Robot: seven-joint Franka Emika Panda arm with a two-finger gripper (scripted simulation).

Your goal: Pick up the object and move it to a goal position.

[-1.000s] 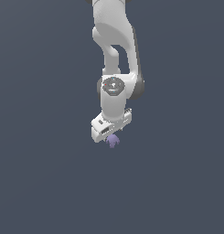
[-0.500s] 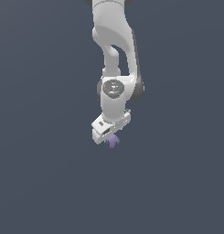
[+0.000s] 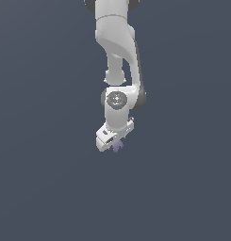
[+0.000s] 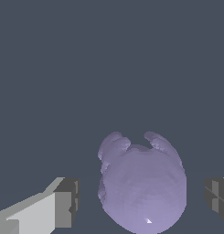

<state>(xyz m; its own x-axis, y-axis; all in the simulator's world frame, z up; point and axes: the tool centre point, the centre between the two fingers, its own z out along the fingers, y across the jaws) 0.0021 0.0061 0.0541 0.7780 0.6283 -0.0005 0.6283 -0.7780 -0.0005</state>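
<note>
Between the two dark-padded fingertips [image 4: 67, 203], low in the wrist view, sits the lavender object [image 4: 143, 185], lumpy and matte, with two small knobs on its far side. The fingers stand apart, a gap showing on each side of it, neither pad touching. At the centre of the exterior view's frame the white gripper [image 3: 118, 145] hangs tilted from the arm [image 3: 118, 56], the object [image 3: 118, 146] just beneath it against plain dark grey.
</note>
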